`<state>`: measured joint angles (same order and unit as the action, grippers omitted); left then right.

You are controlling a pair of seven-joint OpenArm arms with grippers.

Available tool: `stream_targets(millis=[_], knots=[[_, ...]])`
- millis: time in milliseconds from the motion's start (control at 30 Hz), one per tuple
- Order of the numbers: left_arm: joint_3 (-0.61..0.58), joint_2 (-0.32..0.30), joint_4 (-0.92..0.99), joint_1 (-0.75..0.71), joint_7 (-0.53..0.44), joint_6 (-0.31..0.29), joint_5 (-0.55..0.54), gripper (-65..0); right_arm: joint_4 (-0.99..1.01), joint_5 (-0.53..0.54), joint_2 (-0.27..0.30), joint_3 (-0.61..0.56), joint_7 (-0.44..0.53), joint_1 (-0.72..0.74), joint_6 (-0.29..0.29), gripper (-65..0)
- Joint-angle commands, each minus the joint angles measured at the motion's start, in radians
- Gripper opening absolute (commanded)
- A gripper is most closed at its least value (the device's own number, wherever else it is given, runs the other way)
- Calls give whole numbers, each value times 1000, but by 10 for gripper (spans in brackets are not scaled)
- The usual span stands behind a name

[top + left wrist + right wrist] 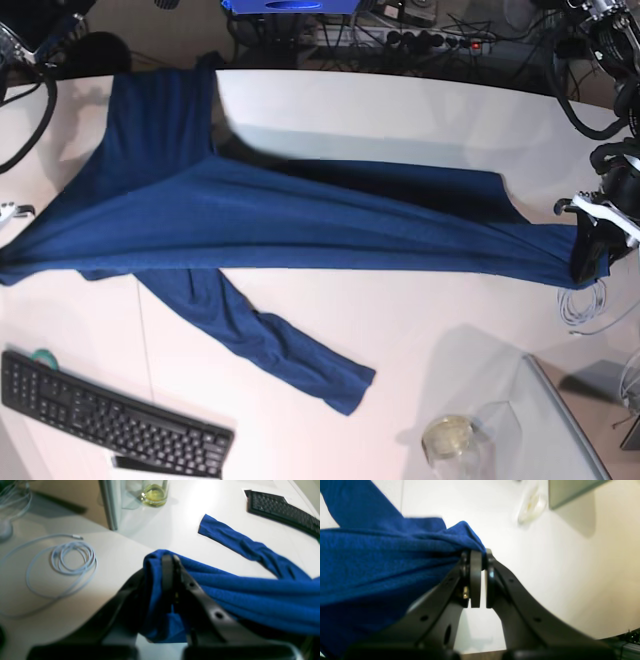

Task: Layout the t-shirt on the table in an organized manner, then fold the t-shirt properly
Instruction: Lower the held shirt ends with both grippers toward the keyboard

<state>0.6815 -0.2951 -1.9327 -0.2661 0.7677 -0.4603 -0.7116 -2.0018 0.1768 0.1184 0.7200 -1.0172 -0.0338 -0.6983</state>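
On smooth white table (420, 330), stretched knit t-shirt (300, 215)

Left gripper (172, 562): matte black curved plastic arms with round screw holes, flat dark pads, small brass fitting between. Right gripper (480, 560): same black build, flat dark pads, one brass screw.

Dark blue long-sleeved t-shirt (300, 215) pulled taut across white table (420, 330), one sleeve lying toward the keyboard side
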Motion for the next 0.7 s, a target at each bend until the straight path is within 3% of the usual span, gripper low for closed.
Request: stream_targets(millis=[0, 300, 533, 667], knots=[[7, -26, -18, 26, -38, 5, -12, -650, -18, 3, 19, 3, 30, 36, 0, -647], [-76, -69, -35, 98, -37, 10, -12, -650, -17, 0, 20, 2, 28, 171, 0, -647], [-124, -52, -35, 103, -40, 8, 70, -650, -17, 0, 22, 11, 38, 166, 0, -647], [-130, -45, -40, 173, -38, 10, 83, -650, -17, 2, 50, 3, 38, 196, 0, -647]])
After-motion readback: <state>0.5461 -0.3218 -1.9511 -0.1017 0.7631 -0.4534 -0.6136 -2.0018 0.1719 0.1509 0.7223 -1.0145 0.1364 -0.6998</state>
